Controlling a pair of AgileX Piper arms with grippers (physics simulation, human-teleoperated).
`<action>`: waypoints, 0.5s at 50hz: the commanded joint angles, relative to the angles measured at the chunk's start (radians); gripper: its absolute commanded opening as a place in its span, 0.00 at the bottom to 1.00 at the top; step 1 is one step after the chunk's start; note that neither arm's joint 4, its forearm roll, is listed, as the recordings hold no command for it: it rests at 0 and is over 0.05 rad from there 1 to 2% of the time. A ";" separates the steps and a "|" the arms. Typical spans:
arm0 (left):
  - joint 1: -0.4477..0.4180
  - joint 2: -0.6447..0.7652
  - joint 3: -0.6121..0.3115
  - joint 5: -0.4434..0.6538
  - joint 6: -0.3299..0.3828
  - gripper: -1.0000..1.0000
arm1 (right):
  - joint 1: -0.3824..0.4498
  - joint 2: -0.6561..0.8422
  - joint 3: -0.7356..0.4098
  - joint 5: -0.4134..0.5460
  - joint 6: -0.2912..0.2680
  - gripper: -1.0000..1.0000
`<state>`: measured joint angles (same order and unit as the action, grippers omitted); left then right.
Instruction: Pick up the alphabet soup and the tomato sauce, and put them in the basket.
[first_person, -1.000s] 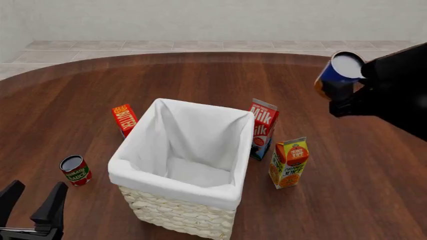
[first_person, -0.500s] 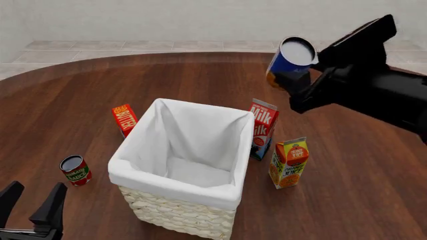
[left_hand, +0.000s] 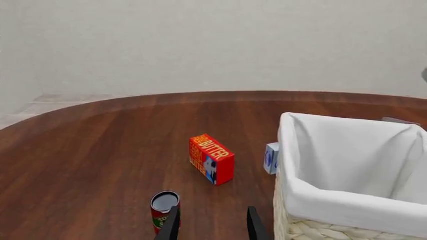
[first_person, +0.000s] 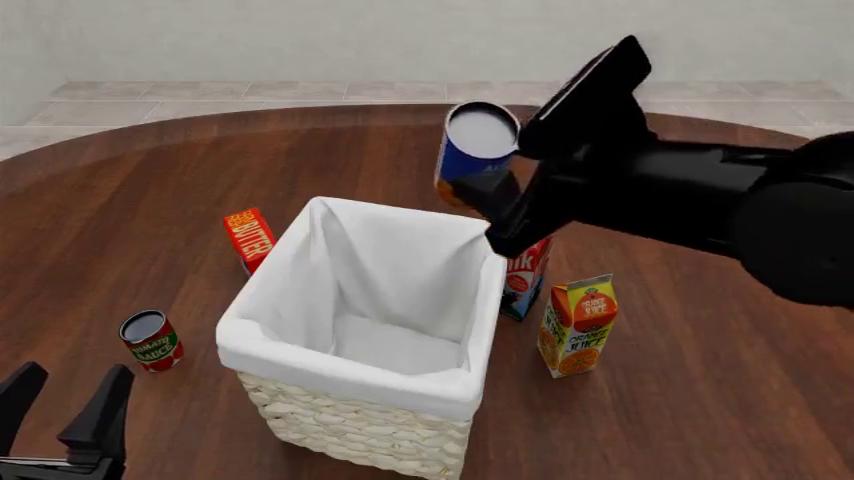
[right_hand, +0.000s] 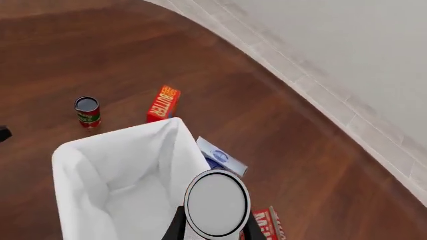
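The alphabet soup (first_person: 477, 150), a blue can with a silver top, hangs in the air over the far right corner of the basket (first_person: 350, 420). My right gripper (first_person: 491, 192) is shut on its lower part. In the right wrist view the can's top (right_hand: 215, 204) sits between the fingers, above the white-lined basket (right_hand: 70, 162). The tomato sauce (first_person: 151, 340) stands upright on the table left of the basket, also seen as the small can (right_hand: 87, 111). My left gripper (first_person: 60, 415) stands open at the near left, just in front of the tomato sauce (left_hand: 164, 209) and apart from it.
A red butter box (first_person: 248, 238) lies left of the basket's far corner. A milk carton (first_person: 525, 268) and an orange juice carton (first_person: 577, 325) stand to the basket's right. A small blue-white box (right_hand: 220, 156) lies behind the basket.
My right arm has swung left with the alphabet soup, from the far right of the table to above the basket's far rim. The left gripper has not moved.
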<state>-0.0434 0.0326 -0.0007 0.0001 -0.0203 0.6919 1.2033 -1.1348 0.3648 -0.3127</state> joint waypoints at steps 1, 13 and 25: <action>0.006 -0.003 0.000 0.001 0.000 1.00 | 0.082 0.048 -0.053 0.060 -0.018 0.00; 0.005 0.001 0.000 -0.002 -0.001 1.00 | 0.181 0.099 -0.073 0.115 -0.027 0.00; 0.007 0.002 0.000 -0.003 -0.004 1.00 | 0.244 0.181 -0.143 0.186 0.026 0.00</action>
<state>-0.0380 0.0334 -0.0007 -0.0021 -0.0215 0.8790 1.3310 -1.2193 0.4963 -0.3354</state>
